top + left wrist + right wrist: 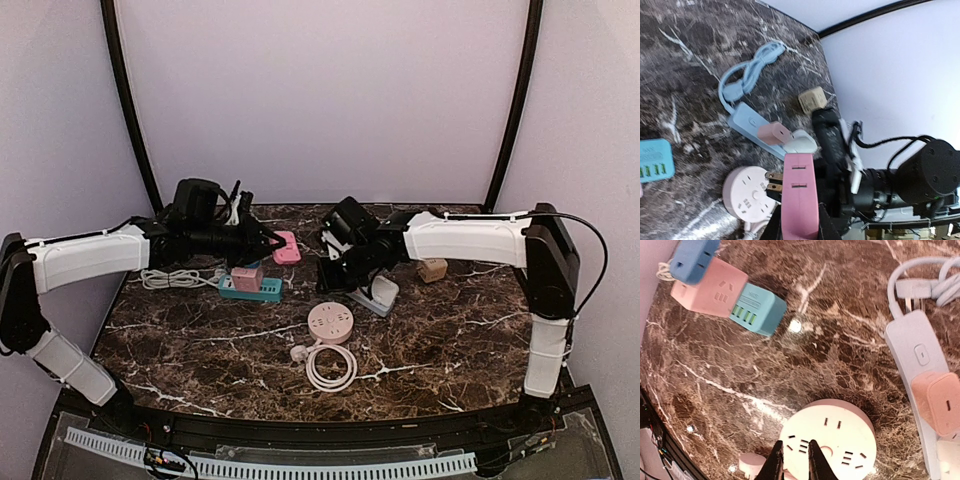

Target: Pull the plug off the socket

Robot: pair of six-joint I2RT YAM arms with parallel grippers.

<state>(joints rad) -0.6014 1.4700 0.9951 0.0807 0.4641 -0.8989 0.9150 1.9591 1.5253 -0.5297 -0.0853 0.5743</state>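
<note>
Left gripper clamps a smooth, boxy pink plastic plug.

This is a robotics lab test cell. A left arm and a right arm are bolted to a dark marble table. Plain pale backdrop walls on curved black poles enclose it. A slotted cable duct runs along the front, and assorted power strips lie about.

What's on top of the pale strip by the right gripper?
A pink plug sits on the strip, with a white plug next to it. Their prongs and sockets are hidden.
</note>
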